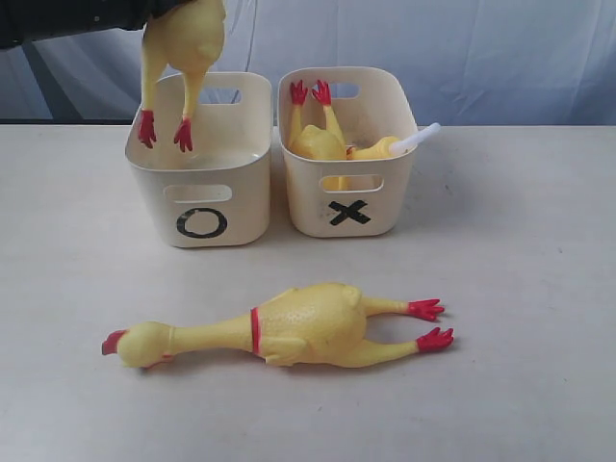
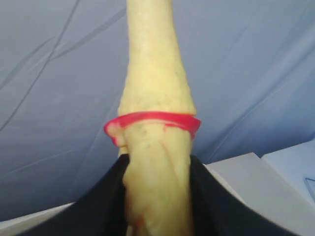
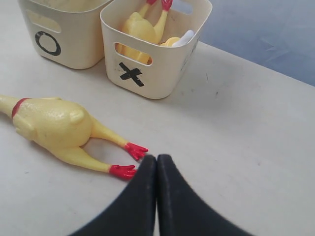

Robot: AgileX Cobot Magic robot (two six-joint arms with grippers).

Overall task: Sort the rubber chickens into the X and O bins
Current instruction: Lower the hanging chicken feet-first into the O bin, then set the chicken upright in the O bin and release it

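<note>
A yellow rubber chicken (image 1: 186, 40) hangs feet down over the O bin (image 1: 231, 197), its red feet at the bin's near-left rim. My left gripper (image 2: 158, 164) is shut on this chicken (image 2: 156, 88), just below its red neck band. The gripper itself is cut off at the top of the exterior view. A second chicken (image 1: 318, 135) lies in the X bin (image 1: 306, 197), feet up. A third chicken (image 1: 294, 327) lies flat on the table in front of the bins, head to the left. My right gripper (image 3: 156, 159) is shut and empty, held high above the table.
The two bins stand side by side at the back of the pale table (image 1: 520, 289). A white stub (image 1: 421, 138) pokes over the X bin's right rim. A blue-grey cloth backdrop (image 1: 481, 48) hangs behind the table.
</note>
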